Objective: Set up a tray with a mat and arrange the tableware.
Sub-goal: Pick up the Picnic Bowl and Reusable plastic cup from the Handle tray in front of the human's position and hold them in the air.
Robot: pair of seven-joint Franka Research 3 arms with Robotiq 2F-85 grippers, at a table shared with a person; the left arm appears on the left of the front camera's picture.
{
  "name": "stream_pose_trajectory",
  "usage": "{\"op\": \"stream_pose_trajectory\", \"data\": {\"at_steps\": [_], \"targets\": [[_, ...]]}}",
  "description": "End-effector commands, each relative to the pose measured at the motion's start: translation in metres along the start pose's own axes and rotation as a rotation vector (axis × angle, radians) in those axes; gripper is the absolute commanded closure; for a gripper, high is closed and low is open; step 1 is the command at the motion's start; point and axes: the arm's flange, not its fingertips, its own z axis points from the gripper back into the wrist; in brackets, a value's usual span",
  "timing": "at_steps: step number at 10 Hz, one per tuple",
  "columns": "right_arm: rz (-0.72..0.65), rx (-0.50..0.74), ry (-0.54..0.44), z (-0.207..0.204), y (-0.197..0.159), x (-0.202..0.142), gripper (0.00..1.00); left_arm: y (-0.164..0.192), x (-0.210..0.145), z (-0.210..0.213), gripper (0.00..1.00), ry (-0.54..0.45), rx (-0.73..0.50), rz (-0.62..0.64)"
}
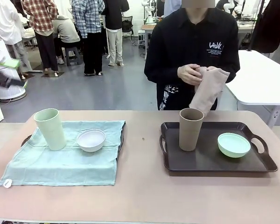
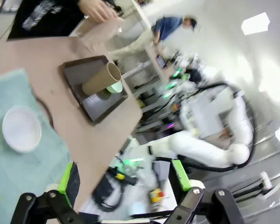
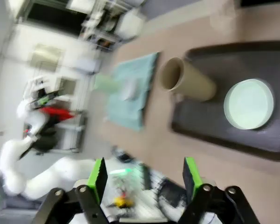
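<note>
Front view, counting two tumblers, two bowls, two trays. Finding left gripper and right gripper spread wide, gripping nothing. Seeing pale green tumbler and white bowl on teal mat covering left tray; tan tumbler and mint bowl in right tray. Noting person's hands clutching beige cloth.

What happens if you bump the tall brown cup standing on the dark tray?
The tall tan-brown handleless tumbler would probably tip easily: it stands upright on a base narrower than its mouth. Being round, it would likely roll, though the raised rim of the dark brown tray might stop it.
</note>
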Motion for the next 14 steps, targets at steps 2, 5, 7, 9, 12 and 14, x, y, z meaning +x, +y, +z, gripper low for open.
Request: {"op": "stream_pose_trajectory", "data": {"at_steps": [2,5,7,9,12,14], "targets": [[-0.094,-0.590,0.160,-0.016,0.021,0.021,0.15,-0.058,0.034,-0.104,0.00,-0.132,0.277,-0.613],[-0.185,-0.765,0.412,-0.060,0.005,0.024,0.15,-0.068,0.013,-0.217,0.00,-0.046,0.527,-1.453],[-0.034,-0.650,0.112,-0.029,0.023,0.021,0.15,-0.107,0.032,-0.156,0.00,0.052,0.223,-0.650],[-0.034,-0.650,0.112,-0.029,0.023,0.021,0.15,-0.107,0.032,-0.156,0.00,0.052,0.223,-0.650],[-0.006,-0.833,0.197,-0.084,0.031,0.052,0.15,-0.113,0.056,-0.228,0.00,0.491,0.041,-0.942],[0.016,-0.904,0.240,-0.113,0.031,0.064,0.15,-0.110,0.063,-0.295,0.00,0.642,0.014,-1.158]]}}
